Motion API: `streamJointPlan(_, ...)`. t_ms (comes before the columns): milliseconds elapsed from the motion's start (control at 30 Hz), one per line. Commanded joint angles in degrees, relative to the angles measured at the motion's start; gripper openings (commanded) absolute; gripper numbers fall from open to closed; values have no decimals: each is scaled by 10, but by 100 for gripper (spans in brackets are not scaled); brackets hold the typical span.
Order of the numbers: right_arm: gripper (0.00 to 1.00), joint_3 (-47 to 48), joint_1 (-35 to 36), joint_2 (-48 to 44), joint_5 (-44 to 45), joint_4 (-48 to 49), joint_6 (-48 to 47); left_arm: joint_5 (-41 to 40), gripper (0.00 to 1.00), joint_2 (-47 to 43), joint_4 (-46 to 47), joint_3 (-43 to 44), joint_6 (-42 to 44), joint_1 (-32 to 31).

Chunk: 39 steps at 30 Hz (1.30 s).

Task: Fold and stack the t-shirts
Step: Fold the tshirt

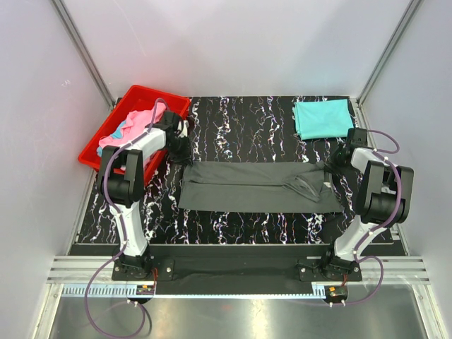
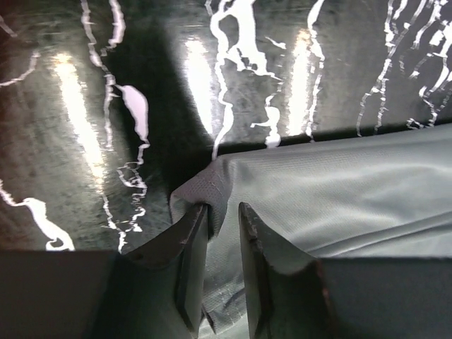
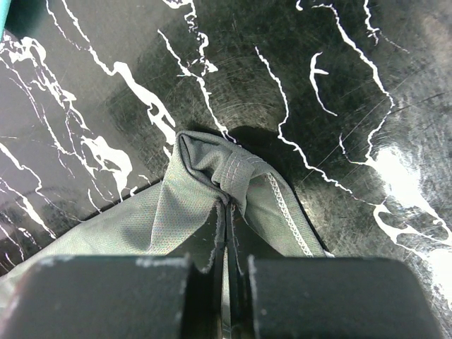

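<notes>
**Spotter:** Where's the shirt you're working on?

**Operator:** The dark grey t-shirt (image 1: 258, 187) lies as a long band across the middle of the table (image 1: 233, 120). Its long axis runs left to right in the overhead frame. I've got one arm at each end. The left gripper (image 1: 180, 141) is at the band's upper-left corner and the right gripper (image 1: 333, 166) is at its right end.

**Spotter:** Are both holding?

**Operator:** The right one is. In its wrist view the right gripper (image 3: 227, 244) has its jaws pressed together on a bunched hem. On the left gripper (image 2: 222, 212) the jaws stand a little apart with the cloth corner in the gap. I can't tell whether that's a real pinch.

**Spotter:** Which way next?

**Operator:** My guess is a fold along that axis, one end carried over toward the other. The band stretches rightward from my left jaws and leftward from my right, so each arm is nearest its own end. I'd want the left grip confirmed first.

**Spotter:** And the stack?

**Operator:** The teal t-shirt (image 1: 323, 118) sits folded at upper right, nearer my right arm. The pink t-shirt (image 1: 116, 138) waits in the red bin (image 1: 159, 94) at upper left.
</notes>
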Motion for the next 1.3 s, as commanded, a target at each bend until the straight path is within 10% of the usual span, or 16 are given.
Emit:
streamJointPlan(0,0,1,-2,-23,15,20,-10,32,28,-27,14,16,6,0)
streamJointPlan(967,0,3,-2,-23,11,24,-10,-25,38,-13,-46,32,58,-1)
streamJointPlan(1267,0,4,-2,-28,26,20,-10,-2,0,-10,-40,46,47,-1)
